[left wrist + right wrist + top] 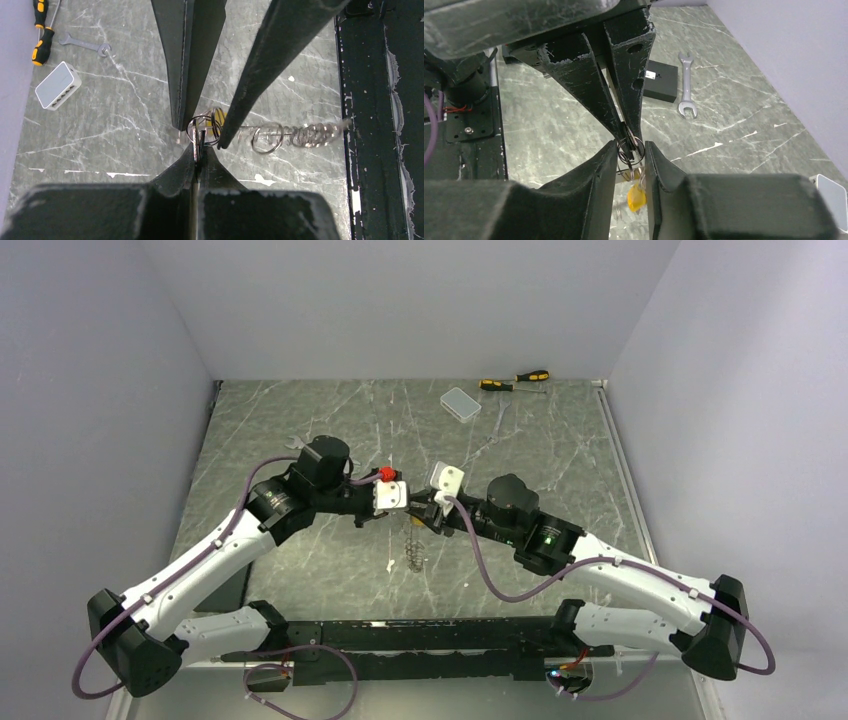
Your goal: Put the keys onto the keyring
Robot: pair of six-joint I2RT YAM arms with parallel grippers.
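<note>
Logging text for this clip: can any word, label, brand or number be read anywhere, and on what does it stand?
No text can be read in any view.
White sticker on the black block: too small to read.
White box: no marking shows.
Screwdrivers: no legible print.

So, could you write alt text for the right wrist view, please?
Two grippers meet tip to tip over a marbled table: the left gripper reaches down from the top, shut on a small dark ring that sits between the fingers of the right gripper, with a yellow-headed key dangling below. A silver spanner and black block lie behind.
</note>
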